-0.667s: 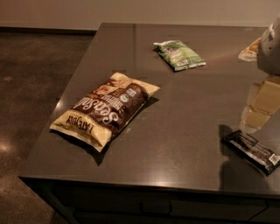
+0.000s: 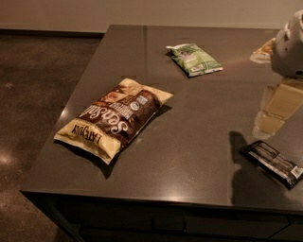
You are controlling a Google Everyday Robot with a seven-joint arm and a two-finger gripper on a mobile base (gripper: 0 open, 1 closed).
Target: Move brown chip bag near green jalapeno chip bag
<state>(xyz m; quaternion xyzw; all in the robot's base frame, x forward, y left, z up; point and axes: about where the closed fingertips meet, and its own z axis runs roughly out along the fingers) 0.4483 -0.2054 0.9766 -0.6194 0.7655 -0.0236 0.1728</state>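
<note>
Dark, mottled floor [image 2: 33,94] fills the left side, with a pale wall [image 2: 142,12] running along the top, and a dark grey table [image 2: 199,142] with a faintly glossy top takes up the rest of the scene. On the left part of the table lies the brown chip bag [image 2: 116,118], the largest item, puffy and set on a diagonal, its dark brown middle carrying white script and its cream-yellow ends pointing toward the near left corner and toward the table's centre; its lettering reads upside down from this side. Farther back and to the right, well apart from it, the green jalapeno chip bag [image 2: 194,59] lies flat, green and white with a pale label patch. Bare tabletop separates the two bags. At the right edge, a pale yellowish gripper finger shows partly behind the robot's rounded white arm [image 2: 291,45]. Below that arm hangs the gripper [image 2: 274,111], cream-coloured and blocky, above the right side of the table, well apart from both bags and holding nothing that can be seen; it is fully open. Just below it, near the front right, a flat black wrapper [image 2: 274,163] lies on the table beside a dark shadow.
</note>
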